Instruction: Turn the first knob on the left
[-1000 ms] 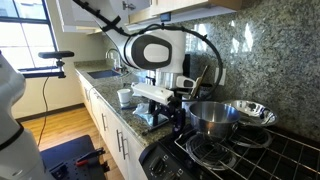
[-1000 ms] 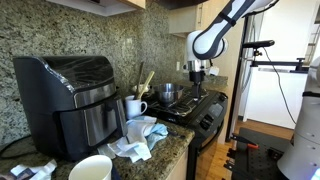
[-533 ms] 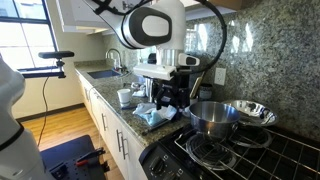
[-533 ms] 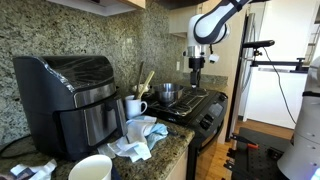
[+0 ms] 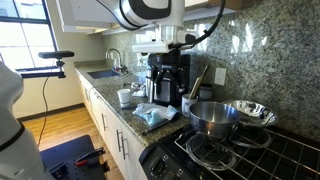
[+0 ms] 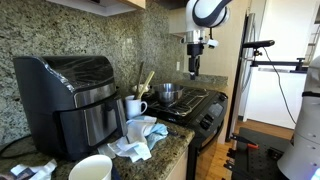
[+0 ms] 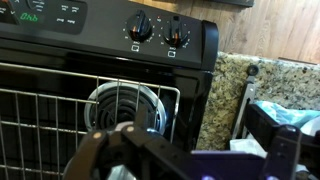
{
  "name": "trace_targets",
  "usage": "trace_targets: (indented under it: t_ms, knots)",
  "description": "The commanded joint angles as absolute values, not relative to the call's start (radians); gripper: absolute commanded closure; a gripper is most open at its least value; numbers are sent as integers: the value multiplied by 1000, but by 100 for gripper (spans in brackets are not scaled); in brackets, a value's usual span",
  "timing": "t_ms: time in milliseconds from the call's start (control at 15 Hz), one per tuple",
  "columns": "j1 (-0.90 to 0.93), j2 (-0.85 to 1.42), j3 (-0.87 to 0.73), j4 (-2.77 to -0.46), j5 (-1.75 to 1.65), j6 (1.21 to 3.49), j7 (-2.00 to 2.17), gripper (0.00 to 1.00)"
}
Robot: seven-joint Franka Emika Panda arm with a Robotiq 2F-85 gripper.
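The black stove (image 5: 236, 158) stands at the end of the counter; it also shows in an exterior view (image 6: 200, 104). In the wrist view two round knobs sit side by side on its control panel, one (image 7: 140, 28) left of the other (image 7: 177, 33), next to a green display. My gripper (image 7: 195, 160) is open and empty, with its fingers spread wide at the bottom of the wrist view. It hangs high above the stove and counter in both exterior views (image 5: 168, 48) (image 6: 196, 62), well away from the knobs.
Steel pots (image 5: 213, 117) stand on the burners. A black air fryer (image 5: 165, 80), a white mug (image 5: 125, 97) and a crumpled cloth (image 5: 153, 116) are on the granite counter. A bowl (image 6: 91, 168) sits further along.
The arm has risen steadily from low by the stove's front to high above the counter. The gripper stays open and empty.
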State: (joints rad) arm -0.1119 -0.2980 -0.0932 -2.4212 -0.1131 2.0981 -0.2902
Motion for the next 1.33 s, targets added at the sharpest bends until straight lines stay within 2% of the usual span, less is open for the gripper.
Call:
trace_targets:
  t_ms: [0, 1267]
  knots:
    - [-96, -315, -92, -2398, -131, 2049, -254, 0]
    - [-92, -298, -106, -2410, -117, 2074, -283, 0]
